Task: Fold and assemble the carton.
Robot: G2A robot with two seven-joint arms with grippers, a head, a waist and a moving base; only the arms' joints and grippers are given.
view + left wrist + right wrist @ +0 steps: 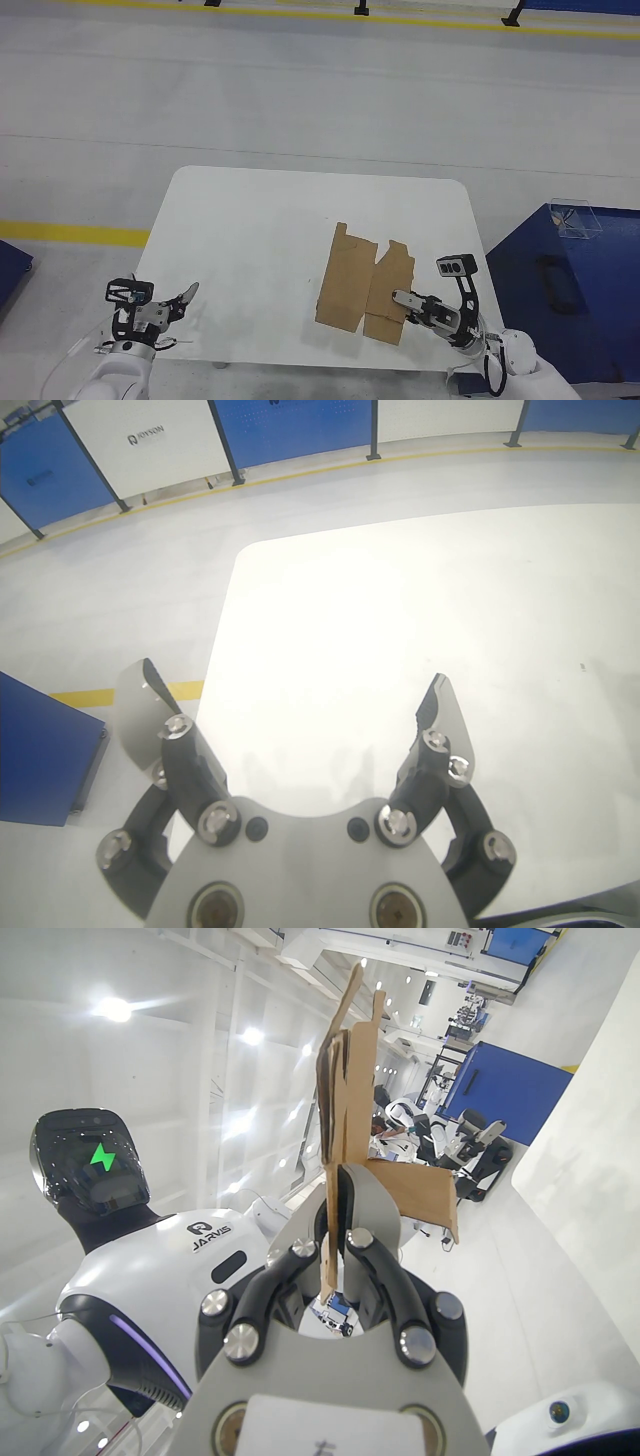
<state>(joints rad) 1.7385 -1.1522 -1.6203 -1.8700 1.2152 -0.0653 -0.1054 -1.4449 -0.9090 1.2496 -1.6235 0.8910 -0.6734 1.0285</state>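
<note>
- Carton (350,280): a flattened brown cardboard blank with notched flaps, over the right half of the white table (260,230) and close to its near edge. I cannot tell whether it lies fully on the surface.
- In the right wrist view the carton (357,1078) appears edge-on as several stacked layers, and one flap (415,1188) is bent out sideways from the rest.
- Right gripper (398,297): at the carton's near right edge, clenched on the cardboard. In its own view the right gripper (340,1193) has one finger on each face of the sheet, and the edge of the board runs down between them toward the palm.
- Left gripper (178,312): near the table's near left corner, well apart from the carton.
- In the left wrist view the left gripper (295,695) is spread wide and holds nothing. One fingertip (440,700) is over the bare tabletop (375,600), and the other is past the table's left edge, above the floor.
- Beside the table's right side stands a blue cabinet (580,300) with a clear plastic container (575,217) on top.
- A yellow floor line (70,233) runs up to the table's left side.
</note>
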